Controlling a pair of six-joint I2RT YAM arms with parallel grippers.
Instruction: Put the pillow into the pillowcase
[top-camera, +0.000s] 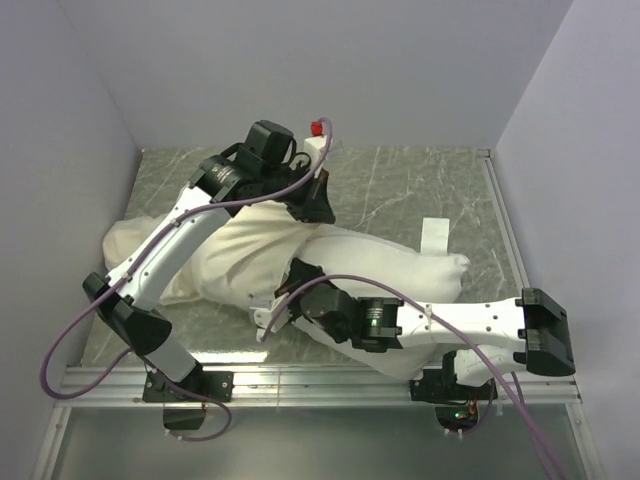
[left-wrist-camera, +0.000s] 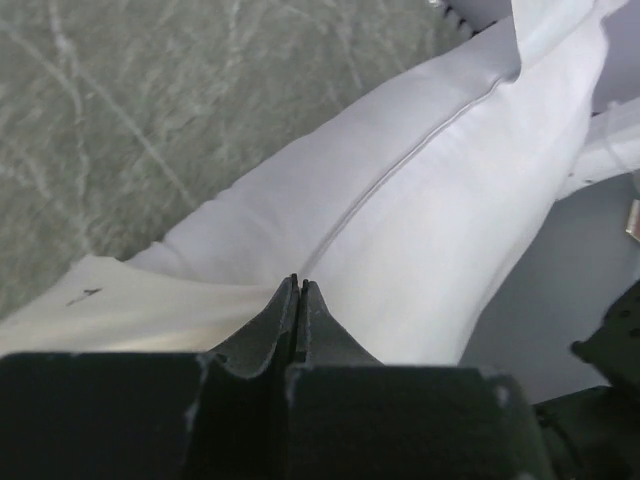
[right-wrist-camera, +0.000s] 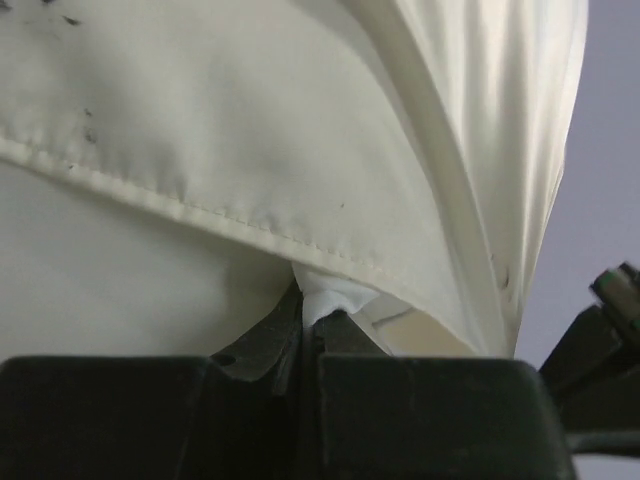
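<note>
Pillow (top-camera: 400, 268) lies slantwise across the green marbled table (top-camera: 420, 185). Its bright white right end is bare and its pointed corner aims at the right wall. Pillowcase (top-camera: 245, 265), creamier and wrinkled, covers the left part and trails limp to the left edge of the table. How far the pillow sits inside cannot be told from above.

Left gripper (top-camera: 318, 208): at the far long edge of the bundle, where cream cloth meets white.
- Left wrist view: fingertips (left-wrist-camera: 275, 315) pressed together with no gap.
- A fold of pillowcase runs straight into them from the left, so it is clenched on that cloth.
- Dark speck (left-wrist-camera: 85, 295) on the cream fabric near the pinch.
- The pillow's seam (left-wrist-camera: 420, 150) runs away from the tips toward the upper right.

Right gripper (top-camera: 295, 272): at the near long edge, roughly opposite the left one, with the bundle between them.
- Right wrist view: fingertips (right-wrist-camera: 280, 325) closed on a small tuft of brighter white fabric, the pillow's shade.
- The tuft sits just under the stitched hem (right-wrist-camera: 200, 205) of the pillowcase, which drapes over the pinch.
- A few tiny dark flecks show on the cloth above the hem
</note>
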